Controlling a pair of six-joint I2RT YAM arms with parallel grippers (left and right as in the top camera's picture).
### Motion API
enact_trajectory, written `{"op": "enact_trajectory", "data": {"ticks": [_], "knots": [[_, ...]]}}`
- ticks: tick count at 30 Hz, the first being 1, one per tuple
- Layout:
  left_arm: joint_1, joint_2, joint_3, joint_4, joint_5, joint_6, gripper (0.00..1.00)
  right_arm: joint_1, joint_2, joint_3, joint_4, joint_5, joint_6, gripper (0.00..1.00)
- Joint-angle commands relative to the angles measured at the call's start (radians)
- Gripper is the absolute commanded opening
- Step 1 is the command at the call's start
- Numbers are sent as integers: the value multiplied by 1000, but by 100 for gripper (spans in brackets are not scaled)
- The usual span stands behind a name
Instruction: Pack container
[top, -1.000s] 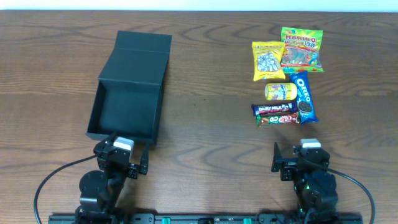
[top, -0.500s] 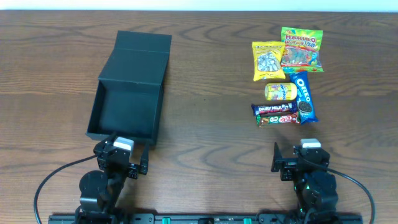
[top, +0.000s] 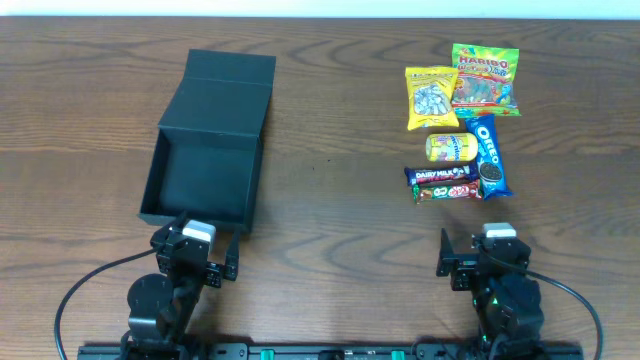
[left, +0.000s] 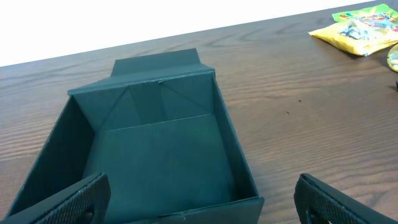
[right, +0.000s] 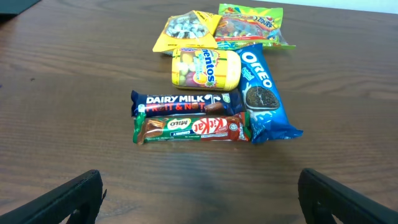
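Observation:
The dark teal-black box lies open and empty at the left, its flap lid folded back; it fills the left wrist view. My left gripper is open just in front of the box's near wall. Snacks lie at the right: a Haribo bag, a yellow candy bag, a Mentos tub, an Oreo pack, a Dairy Milk bar and a KitKat bar. My right gripper is open, in front of them.
The wooden table carries everything. Black cables loop at the front near both arm bases. The table's far edge runs along the top of the overhead view.

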Motion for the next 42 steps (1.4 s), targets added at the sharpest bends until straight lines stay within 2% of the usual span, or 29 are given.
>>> {"op": "enact_trajectory", "data": {"ticks": [1, 6, 12, 16, 20, 28, 31, 35, 39, 42], "knots": [[6, -7, -24, 7, 0, -2, 95, 3, -9, -1, -3, 21, -11, 99], [5, -5, -24, 80, 83, -22, 95, 3, -9, -1, -3, 21, -11, 99], [5, 64, 55, 156, 83, -62, 95, 3, -9, -1, -3, 21, -11, 99], [5, 254, 185, 156, 83, -61, 95, 3, -9, -1, -3, 21, -11, 99], [1, 548, 377, 132, 83, -62, 95, 3, -9, -1, -3, 21, -11, 99], [-100, 1059, 690, 95, 93, -47, 95, 3, -9, -1, -3, 21, -11, 99], [-103, 1170, 710, 131, 151, -48, 95, 3, -9, -1, -3, 21, -11, 99], [-98, 1261, 710, 142, 158, -50, 95, 3, -9, -1, -3, 21, -11, 99], [-98, 1326, 710, 138, 145, -55, 95, 3, -9, -1, -3, 21, -11, 99], [-98, 1361, 710, 118, 58, -87, 95, 3, -9, -1, -3, 21, -11, 99]]}}
